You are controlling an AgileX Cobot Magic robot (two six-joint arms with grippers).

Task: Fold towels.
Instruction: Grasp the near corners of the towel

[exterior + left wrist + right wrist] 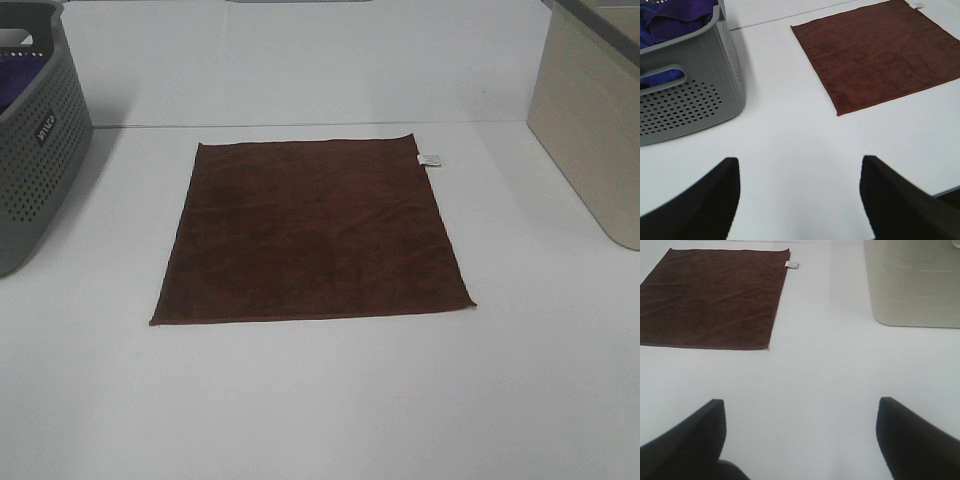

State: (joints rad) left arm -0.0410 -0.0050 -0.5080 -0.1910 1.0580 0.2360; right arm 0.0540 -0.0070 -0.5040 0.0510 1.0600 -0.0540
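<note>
The towel (312,232) is spread flat on the white table (330,400), between a grey basket (35,170) and a beige bin (590,140). The left gripper (800,197) and right gripper (800,437) are spread wide, well apart from it.

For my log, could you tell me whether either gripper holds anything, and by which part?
Nothing is held: the left gripper and right gripper are open, clear of the flat towel.

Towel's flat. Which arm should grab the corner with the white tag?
Right, probably. The tag sits on the towel's right edge, on the right gripper's side; the left gripper would reach across.
</note>
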